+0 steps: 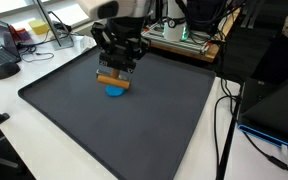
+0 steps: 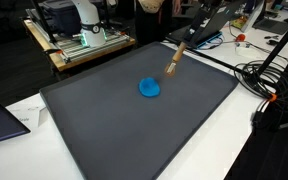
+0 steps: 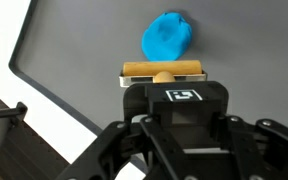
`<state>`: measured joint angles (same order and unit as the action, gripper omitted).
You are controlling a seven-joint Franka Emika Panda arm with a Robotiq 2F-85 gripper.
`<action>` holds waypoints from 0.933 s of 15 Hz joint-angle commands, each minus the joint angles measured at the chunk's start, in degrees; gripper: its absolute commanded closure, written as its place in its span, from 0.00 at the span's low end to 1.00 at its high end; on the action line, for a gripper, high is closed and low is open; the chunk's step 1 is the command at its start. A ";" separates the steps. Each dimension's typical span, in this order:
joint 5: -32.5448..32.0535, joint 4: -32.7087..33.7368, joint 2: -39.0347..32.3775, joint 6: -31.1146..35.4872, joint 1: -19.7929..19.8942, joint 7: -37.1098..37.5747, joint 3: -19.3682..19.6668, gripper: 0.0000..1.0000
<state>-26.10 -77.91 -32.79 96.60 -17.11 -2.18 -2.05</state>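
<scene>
**A:** How far have I got with the wooden bar (image 3: 164,70)?

**B:** You've got it. Your end effector (image 1: 116,74) is clamped on its handle, jaws tight, so I'd call the grasp done. It hangs crosswise under the end effector. In an exterior view the wooden bar (image 2: 173,62) looks tilted, and its low end hangs clear of the mat (image 1: 154,120).

**A:** And what's not done?

**B:** You haven't set it down anywhere. The blue lump (image 3: 167,38) lies loose on the mat just ahead of the end effector, close to the bar but apart from it.

**A:** What are they like?

**B:** The bar is straight and round, tan wood with a paler strip along its lower edge. The lump is bright blue, rounded, uneven at the rim and soft-looking, perhaps dough. The mat beneath your end effector is dark grey and matt, lying on a white table (image 2: 234,140).
</scene>
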 commanded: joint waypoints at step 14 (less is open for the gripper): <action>-4.92 9.02 -12.02 -6.98 -3.87 -19.41 -3.01 0.77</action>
<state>-29.00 -73.32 -42.19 93.03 -20.18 -18.49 -4.80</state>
